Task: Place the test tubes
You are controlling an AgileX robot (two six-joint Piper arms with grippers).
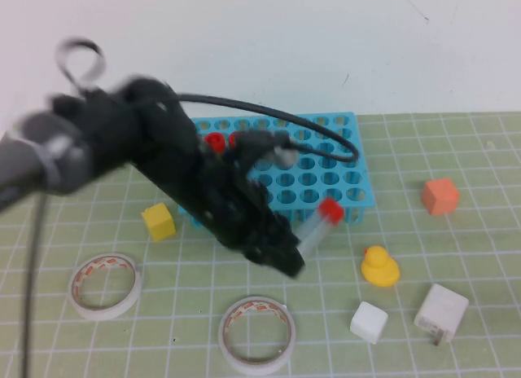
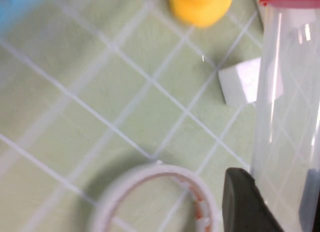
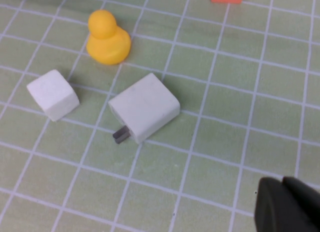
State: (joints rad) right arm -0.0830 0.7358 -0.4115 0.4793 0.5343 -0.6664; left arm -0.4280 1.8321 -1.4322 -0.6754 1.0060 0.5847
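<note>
Item in hand: one clear test tube (image 1: 317, 225) with a red cap, clamped near its lower end in the left gripper (image 1: 297, 246). The jaws are partly closed around the tube.
Tube position: off the mat (image 1: 472, 231), tilted with the cap up, just in front of the near edge of the blue rack (image 1: 334, 178). It is not in any well.
Already placed: red caps (image 1: 215, 140) show at the rack's far left corner. There seem to be two, but the arm hides part of them.
Left to do: by my judgement, bring this tube upright, carry it over a free well, lower it and let go. No other loose tubes are in sight.
Left arm pose: reaches in from the left, slanting down across the rack's left part, with the wrist pointing toward the duck (image 1: 379, 266).
Right gripper (image 3: 285, 202): fingers closed, holding nothing. It hangs over the mat near the charger plug (image 3: 144, 108), the white cube (image 3: 52, 93) and the duck, well away from the rack.
Other stock: orange block (image 1: 440, 196), yellow cube (image 1: 159, 221), two tape rolls (image 1: 104, 286).
</note>
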